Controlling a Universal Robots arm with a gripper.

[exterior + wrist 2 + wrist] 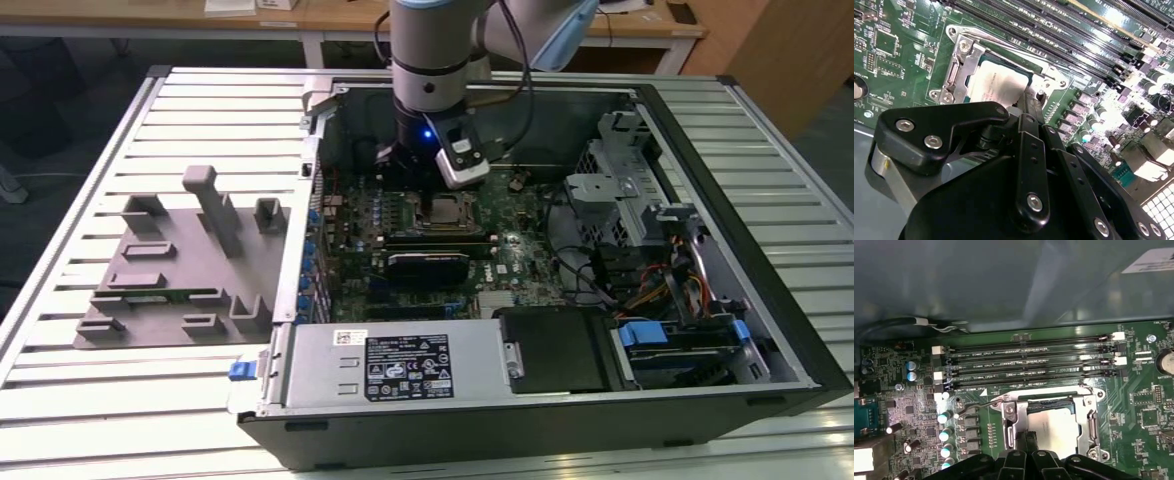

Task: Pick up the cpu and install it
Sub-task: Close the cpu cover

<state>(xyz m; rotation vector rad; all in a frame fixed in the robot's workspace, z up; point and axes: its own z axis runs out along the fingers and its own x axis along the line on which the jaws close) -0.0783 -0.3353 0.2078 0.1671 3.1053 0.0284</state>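
You see the cpu (1054,427) lying flat inside its metal socket frame (1010,420), low in the first wrist view. The end effector (1029,441) is pinched together over its edge. The exterior view adds the open computer case (747,200) on the tabletop (80,400) and a black label (407,367) at lower centre, its print unreadable.

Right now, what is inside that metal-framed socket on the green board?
The cpu lies inside the socket frame, silvery top showing. The tool covers one edge of it, so whether it sits fully down there is hidden.
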